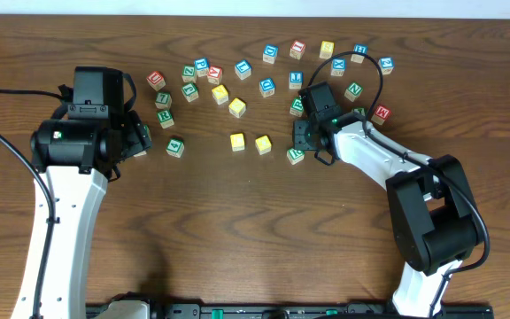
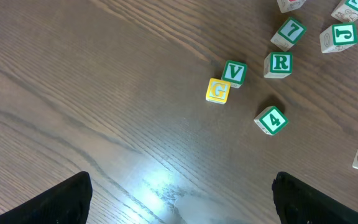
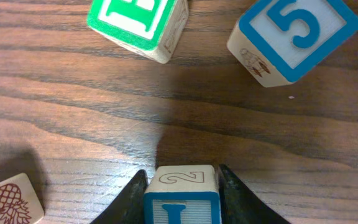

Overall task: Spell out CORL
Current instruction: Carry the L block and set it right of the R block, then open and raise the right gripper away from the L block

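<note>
The right gripper (image 3: pixel 182 186) has its fingers (image 3: pixel 129 202) opening around a blue-lettered block (image 3: pixel 180 208), which fills the gap between them. The frame edge cuts off the top letter. I see one upright blue stroke, which could be an L or an I, so I may have the wrong letter. I cannot tell whether the block is off the table (image 3: pixel 73 112).

Ahead of the fingers lie a green-lettered block (image 3: pixel 138 25) and a 5 block (image 3: pixel 294 37), with a pineapple block (image 3: pixel 8 199) off to one side. A low sweep could knock any of them.

The left gripper (image 2: pixel 182 199) is spread wide over bare wood and holds nothing. The R block (image 2: pixel 279 64) sits well ahead of it, with a V block (image 2: pixel 234 72) just beside it and a G block (image 2: pixel 217 91) touching the V. Reaching for the R with fingers this wide could catch the V.
</note>
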Controlling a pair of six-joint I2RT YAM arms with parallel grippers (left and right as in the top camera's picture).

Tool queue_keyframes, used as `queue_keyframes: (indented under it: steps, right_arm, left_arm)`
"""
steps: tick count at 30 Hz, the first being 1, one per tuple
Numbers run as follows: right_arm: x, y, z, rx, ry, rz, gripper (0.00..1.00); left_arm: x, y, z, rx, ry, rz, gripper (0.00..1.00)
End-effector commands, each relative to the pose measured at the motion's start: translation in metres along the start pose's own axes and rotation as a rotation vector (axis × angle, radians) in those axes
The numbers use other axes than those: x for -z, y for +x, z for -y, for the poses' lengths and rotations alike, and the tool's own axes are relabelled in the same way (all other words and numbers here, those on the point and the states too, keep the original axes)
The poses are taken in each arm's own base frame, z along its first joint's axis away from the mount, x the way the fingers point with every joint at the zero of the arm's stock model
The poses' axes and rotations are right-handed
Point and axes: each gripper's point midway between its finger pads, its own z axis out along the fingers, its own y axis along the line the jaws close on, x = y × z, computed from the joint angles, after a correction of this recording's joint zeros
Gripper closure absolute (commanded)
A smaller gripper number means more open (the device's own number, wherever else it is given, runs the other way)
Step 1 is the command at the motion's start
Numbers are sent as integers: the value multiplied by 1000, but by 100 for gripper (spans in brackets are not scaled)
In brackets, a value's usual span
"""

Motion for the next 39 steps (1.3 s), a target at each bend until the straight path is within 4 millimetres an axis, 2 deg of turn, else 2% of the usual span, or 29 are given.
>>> queue_keyframes:
  steps: [1, 4, 10, 12, 15, 18, 22, 29, 35, 39]
  right_arm:
    - [4, -6, 0, -9, 6, 15, 57]
    - [17, -15, -3, -1, -1, 34, 52]
    - [52, -30, -8, -6, -25, 87, 54]
    - [64, -29, -8, -22, -28, 83, 61]
    - [73, -19, -5, -63, -23, 44, 76]
    - [73, 1, -4, -74, -18, -36, 91]
    - [66, 29, -1, -70, 17, -124, 99]
    - [50, 56, -8, -24, 32, -179, 99]
    - [36, 70, -12, 1, 43, -210, 99]
    - [34, 71, -14, 8, 40, -209, 99]
  left_arm:
    - [2, -5, -2, 11, -12, 11, 9]
    - [2, -5, -2, 11, -12, 11, 9]
    - [2, -5, -2, 11, -12, 11, 9]
    - [2, -5, -2, 11, -12, 11, 9]
    - [2, -5, -2, 11, -12, 11, 9]
    - [2, -5, -2, 11, -12, 11, 9]
    - [2, -5, -2, 11, -12, 11, 9]
    - [2, -5, -2, 11, -12, 11, 9]
    - [2, -5, -2, 11, -12, 11, 9]
    - [2, -5, -2, 11, -12, 11, 9]
